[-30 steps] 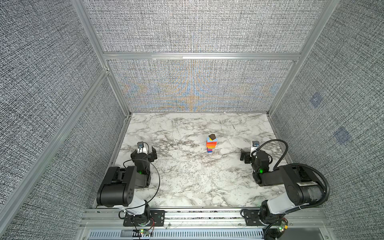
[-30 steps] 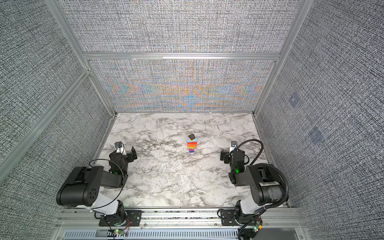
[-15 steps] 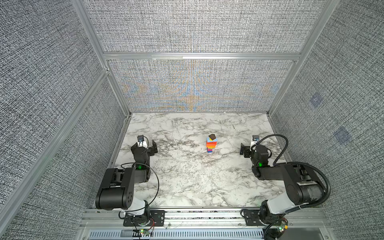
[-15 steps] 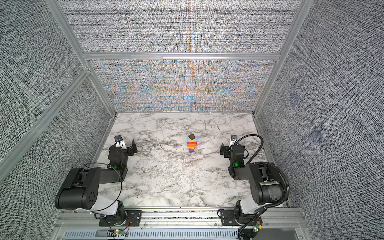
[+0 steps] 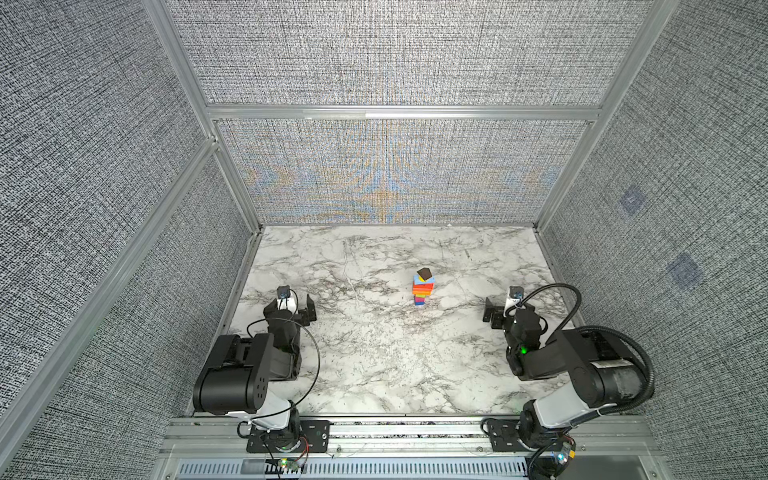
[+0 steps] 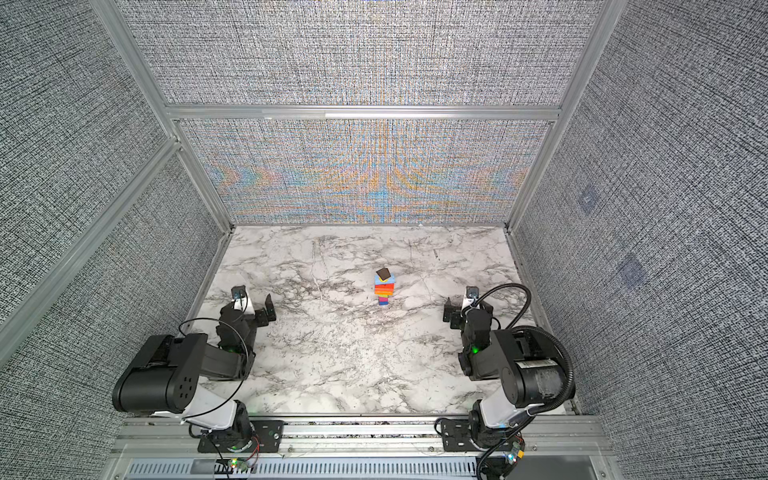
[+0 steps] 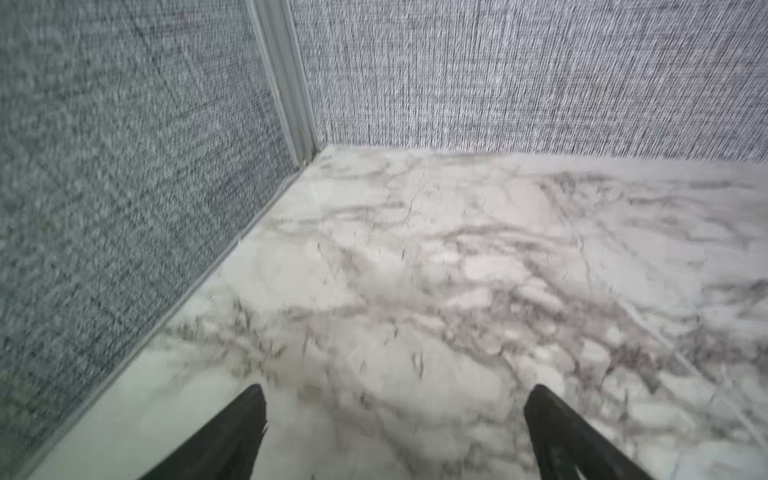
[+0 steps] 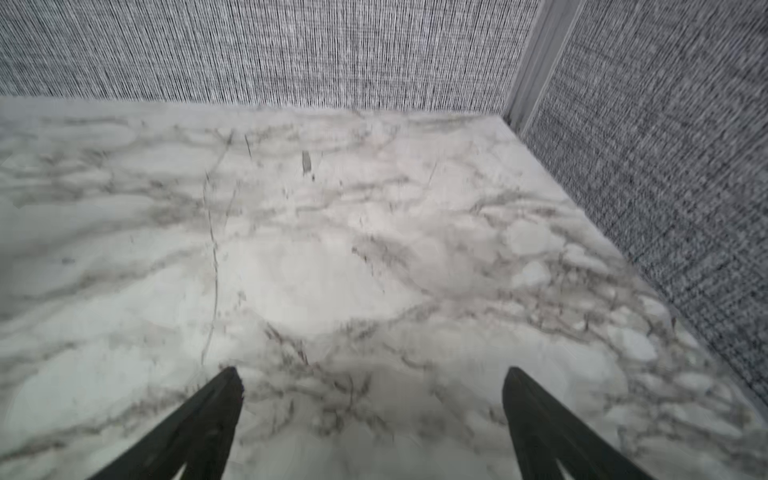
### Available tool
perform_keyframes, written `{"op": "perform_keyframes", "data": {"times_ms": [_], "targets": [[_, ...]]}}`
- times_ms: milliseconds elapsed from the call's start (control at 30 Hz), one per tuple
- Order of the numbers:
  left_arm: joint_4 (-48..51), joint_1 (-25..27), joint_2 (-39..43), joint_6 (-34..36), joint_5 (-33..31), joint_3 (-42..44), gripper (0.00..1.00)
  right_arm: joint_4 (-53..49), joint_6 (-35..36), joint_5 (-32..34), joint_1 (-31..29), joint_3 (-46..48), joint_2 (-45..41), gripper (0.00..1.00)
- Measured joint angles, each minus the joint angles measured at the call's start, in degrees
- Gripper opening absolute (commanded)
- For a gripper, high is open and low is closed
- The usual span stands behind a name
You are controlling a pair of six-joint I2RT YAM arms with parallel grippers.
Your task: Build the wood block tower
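The thin tower of painted wood blocks (image 5: 424,289) looks done, mid-frame. The black left gripper (image 7: 397,390) and black right gripper (image 8: 372,372) both gape wide, empty.

We get bright, even, soft light; the tower (image 5: 424,287) throws hardly any shadow on the marble table (image 5: 374,365). Coloured moiré ripples over the back wall (image 5: 386,174) in both top views. Both wrist views are blurred.

Left pincer (image 7: 397,392), right pincer (image 8: 372,374): wide open
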State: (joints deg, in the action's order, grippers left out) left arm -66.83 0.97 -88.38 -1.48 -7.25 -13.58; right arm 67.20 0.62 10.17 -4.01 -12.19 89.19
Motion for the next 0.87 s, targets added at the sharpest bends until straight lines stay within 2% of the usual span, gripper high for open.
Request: {"op": "perform_keyframes", "data": {"times_ms": [100,200,333,567,733,867], "targets": [[5.44,-0.17,0.79,-0.02,0.52,-5.03,0.99,-4.02,0.04,-0.20,-0.15,-4.37,-0.42,0.99],[7.91,-0.31,0.98,-0.02,0.31,-5.88,0.99,-9.94,0.81,-2.32,-0.46,-9.33,-0.59,0.99],[10.05,-0.31,0.72,-0.02,0.33,-5.55,0.99,-13.40,1.36,-4.52,-0.17,-9.14,-0.79,0.99],[-0.76,-0.26,-0.98,-0.46,-1.01,4.52,0.99,-0.68,1.09,-2.58,-0.26,3.08,1.73,0.99],[-1.07,-0.26,-0.39,-0.44,-1.18,0.42,0.99,0.20,0.85,-1.64,-0.37,-0.55,0.00,0.99],[5.62,-0.22,0.79,-0.42,-0.50,-5.18,0.99,-6.71,1.70,-3.87,-0.55,-6.71,-0.61,0.99]]}}
